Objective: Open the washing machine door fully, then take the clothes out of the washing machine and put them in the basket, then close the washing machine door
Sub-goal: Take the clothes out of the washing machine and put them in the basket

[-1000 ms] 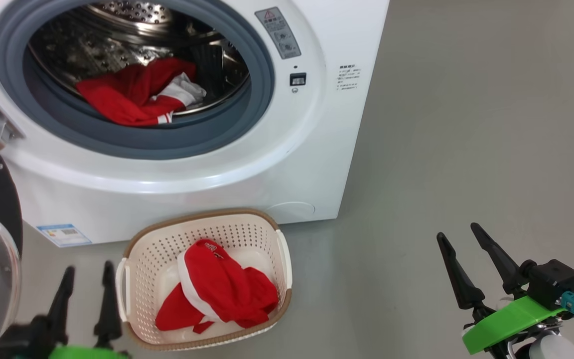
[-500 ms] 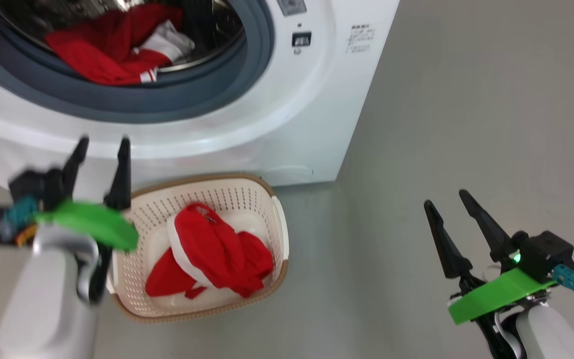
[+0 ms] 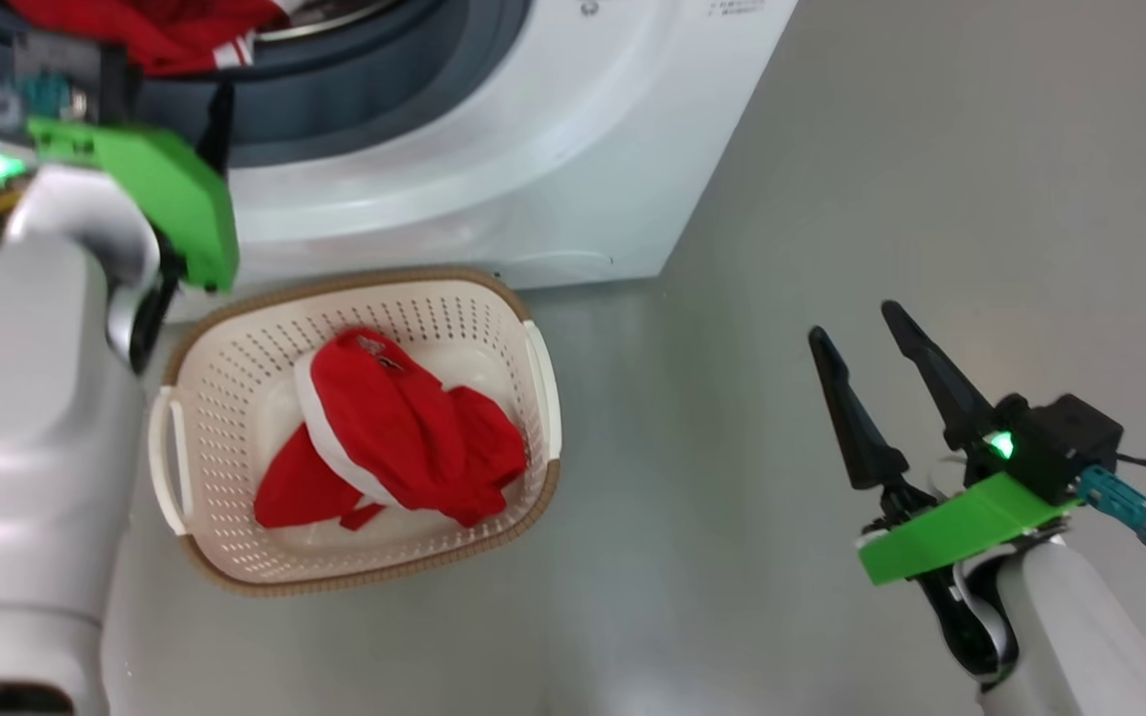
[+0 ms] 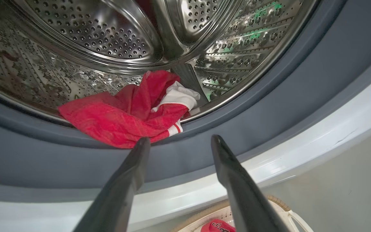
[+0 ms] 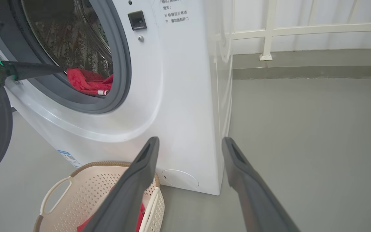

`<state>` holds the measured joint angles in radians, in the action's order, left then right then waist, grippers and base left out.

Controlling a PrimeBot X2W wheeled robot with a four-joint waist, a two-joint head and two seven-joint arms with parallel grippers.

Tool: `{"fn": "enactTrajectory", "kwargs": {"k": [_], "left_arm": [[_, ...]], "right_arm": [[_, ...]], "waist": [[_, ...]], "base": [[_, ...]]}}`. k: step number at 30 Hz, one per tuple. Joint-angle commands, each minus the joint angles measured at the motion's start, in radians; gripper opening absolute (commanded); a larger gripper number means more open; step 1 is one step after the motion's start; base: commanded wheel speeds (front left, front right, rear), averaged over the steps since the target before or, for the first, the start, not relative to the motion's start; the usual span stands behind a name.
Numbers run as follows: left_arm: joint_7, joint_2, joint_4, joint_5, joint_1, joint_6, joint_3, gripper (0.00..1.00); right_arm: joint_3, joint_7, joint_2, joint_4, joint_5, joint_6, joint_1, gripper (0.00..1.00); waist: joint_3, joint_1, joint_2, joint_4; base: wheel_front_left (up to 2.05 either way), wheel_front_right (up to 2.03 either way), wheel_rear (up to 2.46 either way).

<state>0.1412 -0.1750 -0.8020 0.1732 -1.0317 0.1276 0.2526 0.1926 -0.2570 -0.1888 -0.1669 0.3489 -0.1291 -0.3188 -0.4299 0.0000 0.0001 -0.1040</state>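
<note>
Pointing left hand (image 4: 180,139), wide & empty, into white front-load washing machine (image 3: 493,149): bright red white-trimmed garment (image 4: 124,119) just ahead of tips, draped over grey rubber seal (image 4: 76,161), prob. set for pinch. W/ right hand (image 3: 854,320) wide, empty, off aside, clear of work. Cream perforated plastic basket (image 3: 235,418) right below left hand, handy for short drop.

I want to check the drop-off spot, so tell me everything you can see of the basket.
The basket is a cream plastic tub, rectangular with rounded corners, its walls dotted with holes, topped by a brown woven-look rim, with a pale handle on two opposite sides. It stands upright on the grey floor, close in front of the washing machine. A crumpled red garment with white trim lies inside, leaving part of the pale bottom bare.
</note>
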Motion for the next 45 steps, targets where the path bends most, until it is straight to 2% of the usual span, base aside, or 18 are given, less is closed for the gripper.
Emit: {"fn": "enactTrajectory", "kwargs": {"k": [1,10,18,27,38,39,40,42,43,44,45], "left_arm": [[0.014,-0.049,-0.016,-0.021,-0.066,0.003,-0.005,1.0],[0.049,-0.076,-0.193,-0.082,-0.235,-0.003,0.051,1.0],[0.043,-0.122,-0.33,-0.127,-0.341,-0.031,0.09,1.0],[0.016,-0.168,-0.417,-0.16,-0.422,-0.055,0.128,1.0],[0.008,-0.202,-0.463,-0.169,-0.442,-0.07,0.16,1.0],[0.011,-0.206,-0.465,-0.171,-0.442,-0.072,0.163,0.78],[0.014,-0.209,-0.468,-0.173,-0.442,-0.074,0.167,0.49],[0.024,-0.214,-0.473,-0.173,-0.442,-0.075,0.174,0.29],[0.022,-0.215,-0.474,-0.172,-0.443,-0.073,0.177,0.25],[0.015,-0.217,-0.475,-0.172,-0.444,-0.072,0.179,0.16],[0.012,-0.219,-0.476,-0.171,-0.445,-0.071,0.18,0.0]], "right_arm": [[0.033,-0.005,0.006,0.024,-0.012,-0.002,-0.014,1.0],[0.071,-0.005,0.035,0.032,-0.013,-0.002,-0.061,1.0],[0.109,-0.005,0.06,0.029,-0.011,-0.002,-0.08,1.0],[0.132,-0.005,0.076,0.031,-0.009,-0.002,-0.095,1.0],[0.141,-0.005,0.082,0.034,-0.011,-0.002,-0.099,1.0],[0.142,-0.005,0.082,0.034,-0.011,-0.002,-0.099,1.0],[0.143,-0.005,0.081,0.035,-0.011,-0.002,-0.1,1.0],[0.144,-0.005,0.079,0.035,-0.01,-0.002,-0.101,1.0],[0.144,-0.005,0.079,0.036,-0.01,-0.002,-0.101,1.0],[0.145,-0.005,0.078,0.036,-0.009,-0.002,-0.102,1.0],[0.145,-0.005,0.078,0.036,-0.009,-0.002,-0.103,1.0]], "waist": [[-0.038,0.0,-0.0001,-0.017],[-0.099,0.0,-0.0001,-0.069],[-0.139,0.0,-0.0001,-0.119],[-0.167,0.0,-0.0001,-0.159],[-0.174,0.0,-0.0001,-0.175],[-0.174,0.0,-0.0001,-0.176],[-0.174,0.0,-0.0001,-0.176],[-0.174,0.0,-0.0001,-0.176],[-0.174,0.0,-0.0001,-0.176],[-0.175,0.0,-0.0001,-0.176],[-0.174,0.0,-0.0001,-0.175]], "base": [[0.0,0.0,0.0],[0.0,0.0,0.0],[0.0,0.0,0.0],[0.0,0.0,0.0],[0.0,0.0,0.0],[0.0,0.0,0.0],[0.0,0.0,0.0],[0.0,0.0,0.0],[0.0,0.0,0.0],[0.0,0.0,0.0],[0.0,0.0,0.0]]}}
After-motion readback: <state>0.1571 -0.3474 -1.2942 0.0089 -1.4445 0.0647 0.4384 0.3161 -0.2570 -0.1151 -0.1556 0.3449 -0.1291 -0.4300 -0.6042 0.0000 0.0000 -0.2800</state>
